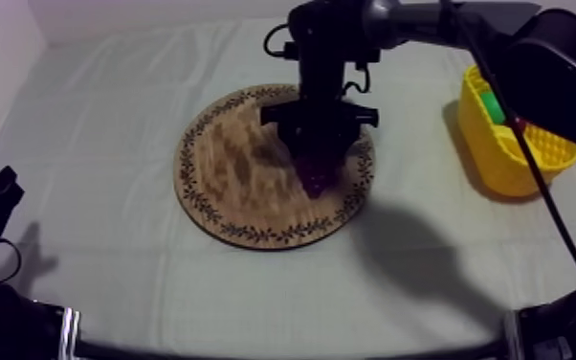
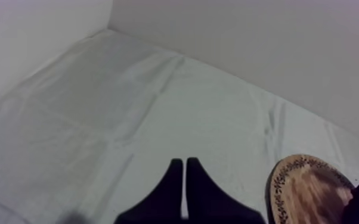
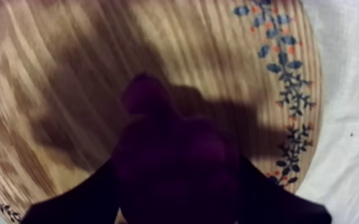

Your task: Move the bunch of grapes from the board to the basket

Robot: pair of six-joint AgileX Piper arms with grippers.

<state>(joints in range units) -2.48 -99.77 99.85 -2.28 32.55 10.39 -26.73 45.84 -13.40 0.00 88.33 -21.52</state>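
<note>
A grey-white cloth (image 1: pixel 110 144), faintly creased, covers the table, and a pale wall (image 2: pixel 247 47) rises straight from its far edge. The round wooden board (image 1: pixel 234 172) with its leaf-patterned rim lies near the middle. The yellow basket (image 1: pixel 507 153) stands well apart from it, close to the table's right edge. Inside is something green (image 1: pixel 491 103), too hidden to name.

The cloth between board and basket lies open, as do the wide stretch left of the board and the strip in front of it. My left gripper (image 2: pixel 183 164) rests low at the left side over plain cloth, fingers pressed together in a narrow wedge.

My right gripper (image 1: pixel 317 165), on the arm coming in from the upper right, hangs over the board's right part, inside the rim. Its two fingers are closing on the bunch of grapes (image 3: pixel 170 143) from both sides. The bunch is dark purple and lumpy, with one rounded grape standing out at its far end, and a shadow falls on the wood beyond it. Whether it touches the board I cannot tell.
</note>
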